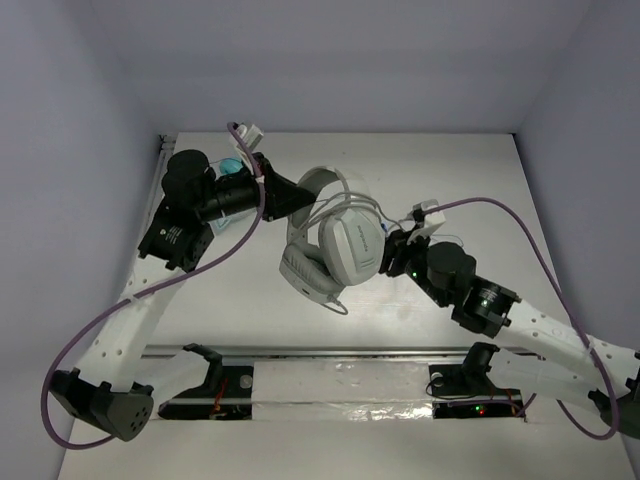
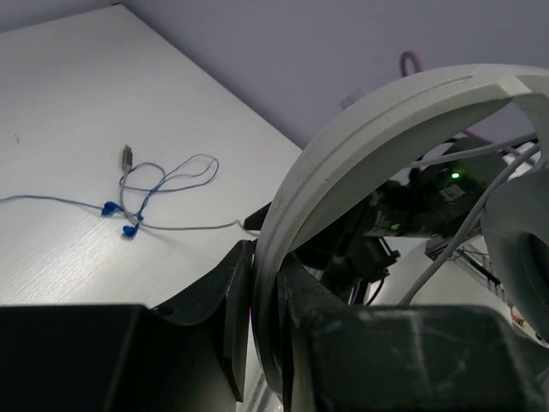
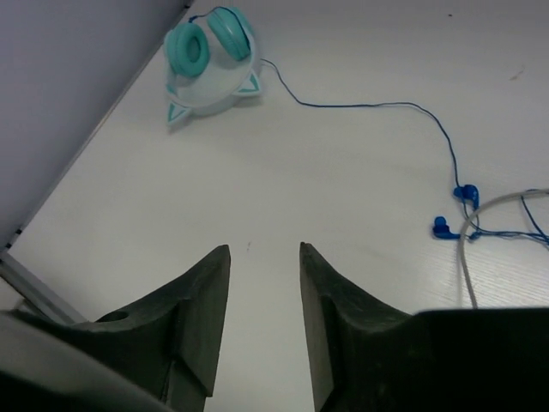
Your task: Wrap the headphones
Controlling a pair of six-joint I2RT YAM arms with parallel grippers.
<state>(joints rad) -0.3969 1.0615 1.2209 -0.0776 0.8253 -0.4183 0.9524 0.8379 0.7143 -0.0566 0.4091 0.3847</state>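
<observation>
The white-and-grey headphones [image 1: 335, 245] hang in the air above the table's middle, with thin white cable looped over the headband and cups. My left gripper [image 1: 303, 198] is shut on the headband; in the left wrist view the curved band [image 2: 360, 129] runs down between the two fingers of that gripper [image 2: 266, 262]. My right gripper [image 1: 390, 248] sits just right of the near cup, apart from it. In its own view the right gripper [image 3: 264, 249] stands open over bare table with nothing between its fingers.
Small teal cat-ear headphones [image 3: 210, 64] lie by the far left wall, half hidden behind the left arm [image 1: 232, 165]. Blue earbuds [image 3: 455, 210] with a thin blue cord lie on the table [image 2: 129, 215]. A metal rail [image 1: 340, 352] runs along the near edge.
</observation>
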